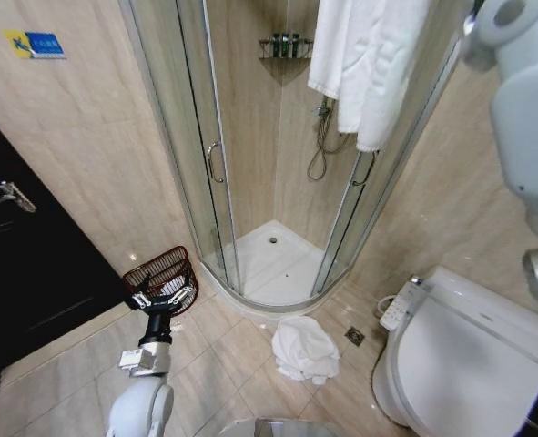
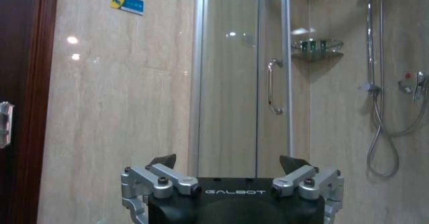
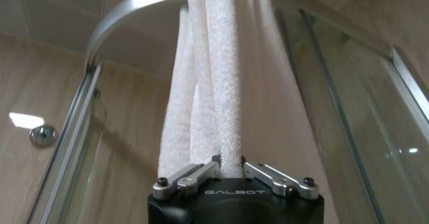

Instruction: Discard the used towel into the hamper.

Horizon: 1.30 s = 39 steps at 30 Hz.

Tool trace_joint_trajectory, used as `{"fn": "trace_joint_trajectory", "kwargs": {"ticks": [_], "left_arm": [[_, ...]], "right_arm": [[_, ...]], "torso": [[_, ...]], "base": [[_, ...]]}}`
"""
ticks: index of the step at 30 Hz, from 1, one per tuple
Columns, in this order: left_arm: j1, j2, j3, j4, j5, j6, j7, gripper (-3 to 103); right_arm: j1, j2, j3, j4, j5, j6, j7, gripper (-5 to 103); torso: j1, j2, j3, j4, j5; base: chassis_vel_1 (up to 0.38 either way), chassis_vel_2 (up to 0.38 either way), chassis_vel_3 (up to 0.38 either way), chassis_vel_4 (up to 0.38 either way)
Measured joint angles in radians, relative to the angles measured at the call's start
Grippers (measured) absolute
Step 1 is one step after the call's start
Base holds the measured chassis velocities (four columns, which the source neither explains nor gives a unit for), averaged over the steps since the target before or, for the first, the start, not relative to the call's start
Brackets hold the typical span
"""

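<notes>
Right gripper [image 3: 231, 164] is clenched on the hanging towel [image 1: 369, 64], upper right; left gripper [image 2: 231, 176] is held released above the hamper [image 1: 162, 276], lower left — a snag on the rail is risked.

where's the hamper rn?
Head view: the hamper sits on the floor at left, by the wall beside the shower door, just behind the left claw.

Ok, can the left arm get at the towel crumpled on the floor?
Probably yes: the left pincer is open and empty near the hamper, with only bare tile between it and the floor towel.
</notes>
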<state>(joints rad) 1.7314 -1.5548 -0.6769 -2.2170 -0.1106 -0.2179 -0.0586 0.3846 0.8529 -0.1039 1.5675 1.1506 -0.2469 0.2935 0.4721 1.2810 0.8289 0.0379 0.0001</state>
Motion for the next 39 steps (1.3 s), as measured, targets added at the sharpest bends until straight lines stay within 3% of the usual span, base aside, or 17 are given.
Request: {"fn": "trace_joint_trajectory", "kwargs": {"ticks": [7, 13, 15, 18, 23, 27, 30, 33, 35, 39], "left_arm": [[0.01, -0.012, -0.005, -0.003, 0.004, -0.019, -0.001, 100], [0.015, -0.017, -0.004, -0.007, 0.009, -0.023, -0.002, 100], [0.018, -0.019, 0.0, -0.01, 0.015, -0.026, -0.002, 100], [0.027, -0.041, 0.028, -0.011, 0.049, -0.035, -0.007, 100], [0.023, -0.054, 0.036, 0.006, 0.06, -0.044, -0.008, 100], [0.023, -0.055, 0.049, 0.027, 0.062, -0.058, -0.008, 100], [0.02, -0.054, 0.06, 0.032, 0.063, -0.06, -0.008, 100], [0.017, -0.054, 0.068, 0.032, 0.063, -0.06, -0.011, 100], [0.007, -0.054, 0.077, 0.032, 0.067, -0.059, -0.02, 100], [0.003, -0.054, 0.083, 0.031, 0.072, -0.059, -0.023, 100]], "right_arm": [[-0.244, -0.11, 0.094, 0.2, -0.002, 0.004, 0.005, 2], [-0.367, -0.133, 0.156, 0.27, -0.009, 0.007, 0.006, 2], [-0.456, -0.15, 0.198, 0.317, -0.016, 0.008, 0.004, 2], [-0.73, -0.193, 0.343, 0.462, -0.03, 0.017, 0.004, 2], [-0.932, -0.197, 0.447, 0.546, -0.042, 0.021, 0.027, 2], [-1.193, -0.181, 0.595, 0.638, -0.104, 0.054, 0.029, 2], [-1.31, -0.153, 0.627, 0.679, -0.156, 0.075, 0.025, 2], [-1.374, -0.114, 0.629, 0.696, -0.221, 0.089, 0.013, 2], [-1.428, -0.047, 0.612, 0.705, -0.318, 0.103, -0.005, 2], [-1.481, 0.028, 0.597, 0.724, -0.39, 0.109, -0.027, 2]], "torso": [[0.0, 0.0, 0.0, -0.0002, -0.0001], [0.0, 0.0, 0.0, -0.0003, 0.0003], [0.0, 0.0, 0.0, 0.0, 0.0002], [0.0, 0.0, 0.0, -0.0002, -0.0003], [0.0, 0.0, 0.0, -0.0003, 0.0004], [0.0, 0.0, 0.0, -0.0003, -0.0003], [0.0, 0.0, 0.0, -0.0005, 0.0], [0.0, 0.0, 0.0, -0.0004, 0.0], [0.0, 0.0, 0.0, 0.0, -0.0002], [0.0, 0.0, 0.0, 0.0001, -0.0003]], "base": [[0.0, 0.0, 0.0, 0.0], [0.0, 0.0, 0.0, 0.0], [0.0, 0.0, 0.0, 0.0], [0.0, 0.0, 0.0, 0.0], [0.0, 0.0, 0.0, 0.0], [0.0, 0.0, 0.0, 0.0], [0.0, 0.0, 0.0, 0.0], [0.0, 0.0, 0.0, 0.0], [0.0, 0.0, 0.0, 0.0], [0.0, 0.0, 0.0, 0.0]]}}
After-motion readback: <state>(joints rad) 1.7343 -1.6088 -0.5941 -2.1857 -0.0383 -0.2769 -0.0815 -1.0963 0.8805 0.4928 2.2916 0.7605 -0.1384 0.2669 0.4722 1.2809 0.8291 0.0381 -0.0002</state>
